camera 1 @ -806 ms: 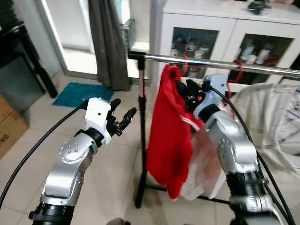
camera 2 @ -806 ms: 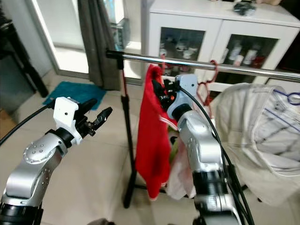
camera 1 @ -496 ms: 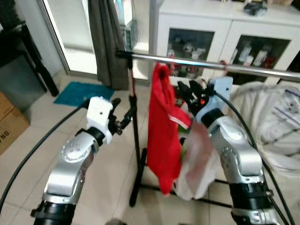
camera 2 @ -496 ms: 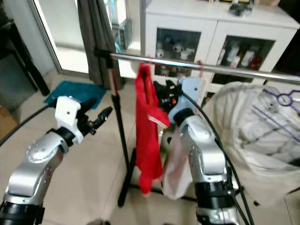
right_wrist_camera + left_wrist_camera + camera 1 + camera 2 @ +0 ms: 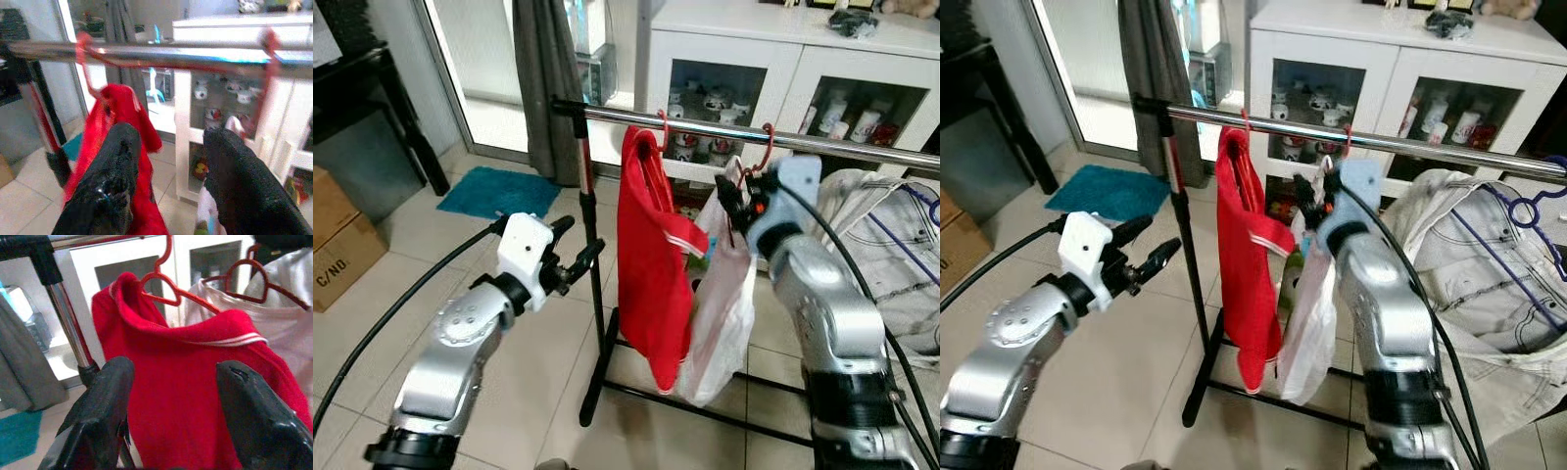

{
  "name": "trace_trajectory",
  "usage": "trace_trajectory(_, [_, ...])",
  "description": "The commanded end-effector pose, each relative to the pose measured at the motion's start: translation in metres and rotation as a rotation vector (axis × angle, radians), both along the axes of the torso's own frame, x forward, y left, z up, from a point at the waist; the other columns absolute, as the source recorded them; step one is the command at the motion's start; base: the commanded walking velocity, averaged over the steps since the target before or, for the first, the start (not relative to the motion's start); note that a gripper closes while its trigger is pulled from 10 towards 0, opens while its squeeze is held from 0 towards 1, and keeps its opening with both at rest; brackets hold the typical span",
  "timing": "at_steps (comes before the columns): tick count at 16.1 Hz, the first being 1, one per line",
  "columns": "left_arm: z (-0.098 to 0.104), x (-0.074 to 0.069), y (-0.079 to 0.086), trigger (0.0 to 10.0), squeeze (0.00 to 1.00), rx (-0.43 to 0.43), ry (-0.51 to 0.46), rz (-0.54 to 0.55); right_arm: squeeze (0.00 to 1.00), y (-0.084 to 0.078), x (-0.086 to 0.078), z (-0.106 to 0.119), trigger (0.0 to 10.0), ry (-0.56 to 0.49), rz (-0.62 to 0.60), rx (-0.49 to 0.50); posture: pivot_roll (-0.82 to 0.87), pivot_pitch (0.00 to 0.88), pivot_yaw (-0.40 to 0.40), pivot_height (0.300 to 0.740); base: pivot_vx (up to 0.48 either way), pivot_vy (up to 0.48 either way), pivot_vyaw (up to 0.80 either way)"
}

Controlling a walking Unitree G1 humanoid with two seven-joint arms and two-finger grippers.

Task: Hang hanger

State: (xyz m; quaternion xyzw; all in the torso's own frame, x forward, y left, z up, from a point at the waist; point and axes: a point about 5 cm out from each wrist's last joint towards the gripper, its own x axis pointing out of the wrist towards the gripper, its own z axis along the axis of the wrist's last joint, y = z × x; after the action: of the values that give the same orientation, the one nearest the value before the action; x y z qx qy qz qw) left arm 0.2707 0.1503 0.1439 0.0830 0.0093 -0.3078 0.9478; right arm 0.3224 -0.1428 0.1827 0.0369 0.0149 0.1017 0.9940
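A red shirt point(image 5: 651, 255) hangs on a red hanger point(image 5: 166, 284) whose hook sits over the steel rail point(image 5: 842, 147). Beside it, a pale thin garment point(image 5: 724, 313) hangs from a second red hanger point(image 5: 762, 157). My right gripper point(image 5: 732, 204) is open just below the rail, close to the second hanger's neck and a little right of the red shirt, with nothing between its fingers point(image 5: 105, 186). My left gripper point(image 5: 573, 259) is open at mid height, left of the rack's upright post point(image 5: 592, 294), pointing at the red shirt point(image 5: 186, 372).
Behind the rail stands a white cabinet point(image 5: 783, 59) with glass doors. A beige garment point(image 5: 1489, 284) on a blue hanger hangs at the right. To the left are a grey curtain point(image 5: 548, 88), a teal mat point(image 5: 494, 191) and a cardboard box point(image 5: 337, 235). The rack's foot bar point(image 5: 685, 406) crosses the floor.
The view has shifted. My right gripper has drawn back from the red shirt's collar toward the second hanger, and the shirt now hangs straight. The left arm has moved a short way.
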Motion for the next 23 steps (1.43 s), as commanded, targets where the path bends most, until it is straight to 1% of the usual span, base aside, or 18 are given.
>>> trace_trajectory(1, [0.003,-0.002,-0.003,10.0,0.0,0.008,-0.005,-0.036,1.0,0.0,0.001,0.006,10.0,-0.015,-0.003,-0.004,-0.05,0.0,-0.007,0.74,0.0,0.0,0.0])
trace_trajectory(2, [0.0,-0.005,-0.007,10.0,0.0,0.042,0.021,-0.104,1.0,-0.005,0.007,0.007,10.0,-0.008,-0.03,-0.026,-0.05,0.0,-0.007,0.74,0.0,0.0,0.0])
trace_trajectory(3, [-0.004,-0.01,-0.009,10.0,0.0,0.075,0.049,-0.172,1.0,-0.014,0.015,0.004,10.0,0.033,-0.083,-0.073,-0.05,0.0,-0.006,0.74,0.0,0.0,0.0])
trace_trajectory(4, [-0.004,-0.012,-0.012,10.0,0.0,0.08,0.056,-0.211,1.0,-0.023,0.02,0.001,10.0,0.067,-0.126,-0.096,-0.04,0.0,-0.009,0.74,0.0,0.0,0.0])
trace_trajectory(5, [-0.001,-0.013,-0.014,10.0,0.0,0.064,0.057,-0.246,1.0,-0.035,0.025,-0.002,10.0,0.097,-0.179,-0.099,-0.04,0.0,-0.015,0.74,0.0,0.0,0.0])
trace_trajectory(6, [0.002,-0.013,-0.015,10.0,0.0,0.053,0.052,-0.259,1.0,-0.045,0.027,-0.001,10.0,0.114,-0.207,-0.118,-0.04,0.0,-0.016,0.74,0.0,0.0,0.0])
trace_trajectory(8, [0.003,-0.012,-0.015,10.0,0.0,0.053,0.045,-0.26,1.0,-0.054,0.028,0.002,10.0,0.132,-0.217,-0.139,-0.04,0.0,-0.016,0.74,0.0,0.0,0.0])
trace_trajectory(10, [0.003,-0.013,-0.015,10.0,0.0,0.054,0.046,-0.274,1.0,-0.057,0.031,-0.005,10.0,0.192,-0.178,-0.166,-0.04,0.0,-0.017,0.74,0.0,0.0,0.0])
trace_trajectory(11, [0.003,-0.013,-0.016,10.0,0.0,0.053,0.048,-0.281,0.12,-0.059,0.033,-0.007,10.0,0.205,-0.181,-0.187,-0.04,0.0,-0.017,0.74,0.0,0.0,0.0])
trace_trajectory(12, [0.003,-0.013,-0.016,10.0,0.0,0.054,0.049,-0.291,0.0,-0.061,0.037,-0.007,10.0,0.219,-0.176,-0.208,-0.04,0.0,-0.022,0.74,0.0,0.0,0.0])
trace_trajectory(13, [0.003,-0.013,-0.016,10.0,0.0,0.054,0.05,-0.294,0.0,-0.06,0.037,-0.005,10.0,0.222,-0.161,-0.207,-0.04,0.0,-0.022,0.74,0.0,0.0,0.0])
trace_trajectory(14, [0.004,-0.014,-0.016,10.0,0.0,0.055,0.05,-0.299,0.0,-0.058,0.036,-0.002,10.0,0.229,-0.114,-0.186,-0.04,0.0,-0.02,0.74,0.0,0.0,0.0])
trace_trajectory(16, [0.003,-0.016,-0.016,10.0,0.0,0.054,0.056,-0.308,0.0,-0.057,0.029,0.001,10.0,0.242,-0.048,-0.169,-0.05,0.0,-0.019,0.74,0.0,0.0,0.0])
trace_trajectory(17, [0.002,-0.017,-0.016,10.0,0.0,0.055,0.058,-0.311,0.0,-0.063,0.023,0.004,10.0,0.251,-0.023,-0.183,-0.05,0.0,-0.019,0.74,0.0,0.0,0.0])
trace_trajectory(18, [0.002,-0.017,-0.016,10.0,0.0,0.054,0.06,-0.314,0.0,-0.073,0.019,0.006,10.0,0.258,-0.027,-0.208,-0.05,0.0,-0.016,0.74,0.0,0.0,0.0])
trace_trajectory(19, [0.002,-0.018,-0.016,10.0,0.0,0.054,0.061,-0.316,0.0,-0.077,0.018,0.007,10.0,0.26,-0.03,-0.221,-0.05,0.0,-0.016,0.74,0.0,0.0,0.0])
trace_trajectory(21, [0.001,-0.017,-0.017,10.0,0.0,0.057,0.067,-0.336,0.0,-0.1,0.018,0.009,10.0,0.289,-0.051,-0.261,-0.06,0.0,-0.01,0.74,0.0,0.0,0.0])
trace_trajectory(23, [0.002,-0.016,-0.018,10.0,0.0,0.053,0.066,-0.341,0.0,-0.103,0.019,0.007,10.0,0.308,-0.023,-0.259,-0.06,0.0,-0.006,0.74,0.0,0.0,0.0])
